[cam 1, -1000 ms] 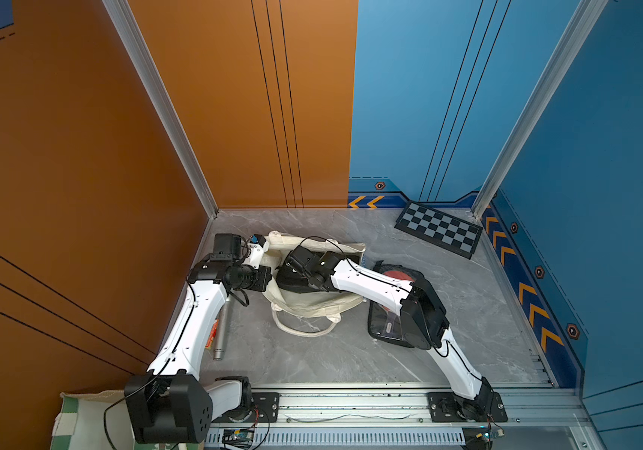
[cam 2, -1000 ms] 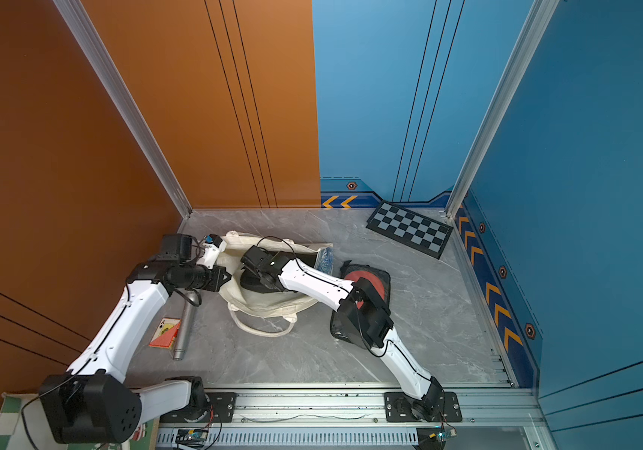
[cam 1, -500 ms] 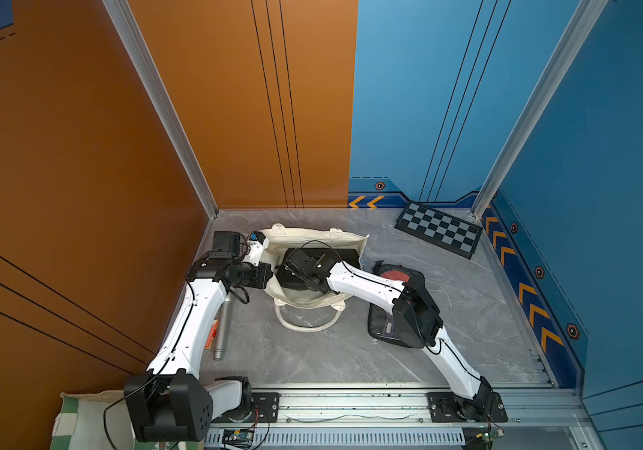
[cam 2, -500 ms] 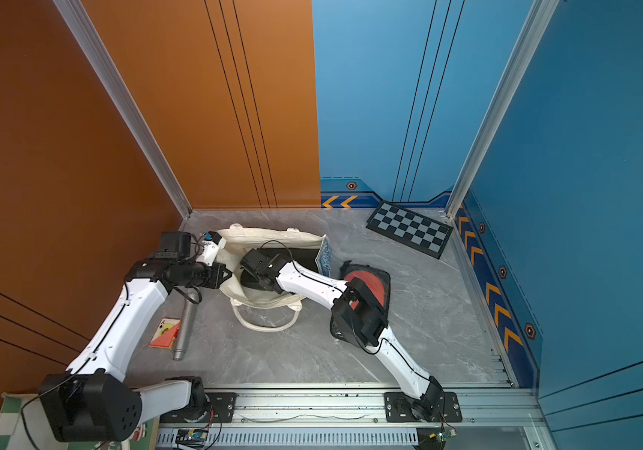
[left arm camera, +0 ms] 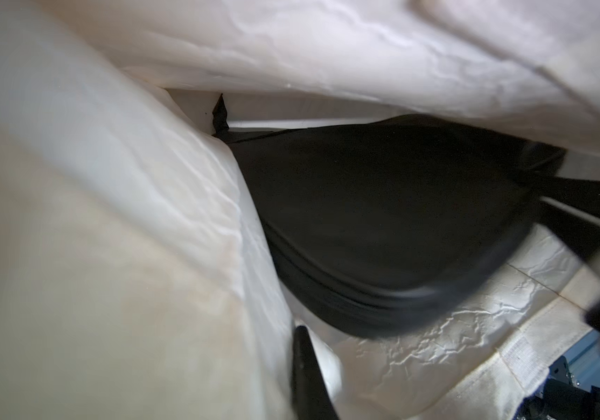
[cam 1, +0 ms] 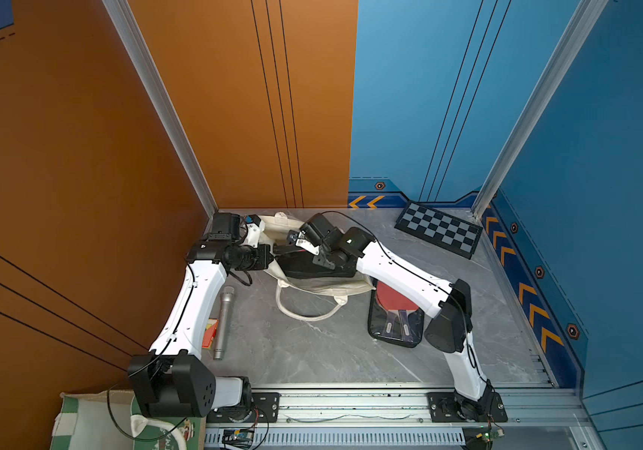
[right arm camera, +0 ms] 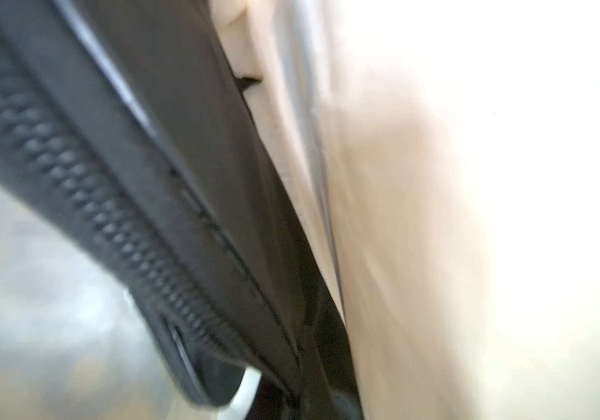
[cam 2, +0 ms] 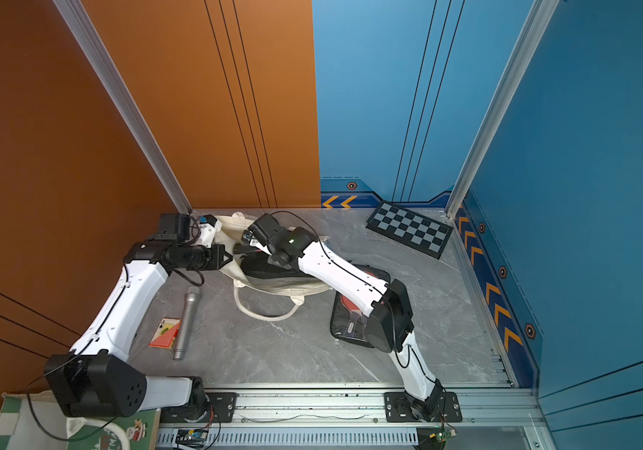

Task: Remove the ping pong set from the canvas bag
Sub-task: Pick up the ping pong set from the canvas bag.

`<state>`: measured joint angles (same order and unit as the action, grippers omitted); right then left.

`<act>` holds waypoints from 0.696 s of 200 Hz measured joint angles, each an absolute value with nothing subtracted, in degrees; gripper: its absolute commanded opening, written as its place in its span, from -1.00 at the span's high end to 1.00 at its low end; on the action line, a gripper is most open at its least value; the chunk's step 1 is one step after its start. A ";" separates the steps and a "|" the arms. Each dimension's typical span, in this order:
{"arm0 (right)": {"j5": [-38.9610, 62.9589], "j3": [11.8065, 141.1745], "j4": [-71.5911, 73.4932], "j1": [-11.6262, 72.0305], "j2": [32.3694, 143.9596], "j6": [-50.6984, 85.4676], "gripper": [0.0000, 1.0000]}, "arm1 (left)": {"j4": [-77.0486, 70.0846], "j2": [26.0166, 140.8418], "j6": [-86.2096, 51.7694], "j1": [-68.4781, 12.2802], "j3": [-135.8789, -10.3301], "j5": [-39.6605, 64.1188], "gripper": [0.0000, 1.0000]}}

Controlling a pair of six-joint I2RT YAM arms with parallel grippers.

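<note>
Canvas bag lies slumped at the back-left of the table, mouth open. Left gripper is pinched tight on its rim cloth. Right gripper is clamped on the edge of a black zip case — this sits in the bag's mouth. A second case, red paddle showing, lies just beside the bag.

Cream canvas bag; black zipped case; red paddle; grey-black checkered board.

Zippered case inside canvas bag
</note>
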<state>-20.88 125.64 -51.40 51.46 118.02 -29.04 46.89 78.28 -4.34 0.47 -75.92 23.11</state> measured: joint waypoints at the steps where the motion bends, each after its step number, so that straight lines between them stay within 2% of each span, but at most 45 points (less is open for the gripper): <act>1: -20.67 125.67 -51.48 51.37 117.82 -28.93 1.00 | 46.89 78.32 -4.43 0.47 -75.99 23.14 1.00; 50: -2.42 124.79 -53.04 41.60 104.09 -18.94 1.00 | 45.98 85.21 -11.22 -0.51 -82.72 23.29 1.00; 88: 12.05 119.15 -51.33 28.88 93.19 -7.01 1.00 | 44.58 89.36 -15.55 -2.52 -86.67 22.94 1.00; 139: 21.34 110.24 -47.72 13.15 79.81 9.37 1.00 | 42.50 89.60 -20.86 -4.32 -88.62 22.06 1.00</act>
<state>21.34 110.24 -47.72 13.15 79.81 9.37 42.50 89.60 -20.86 -4.32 -88.62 22.06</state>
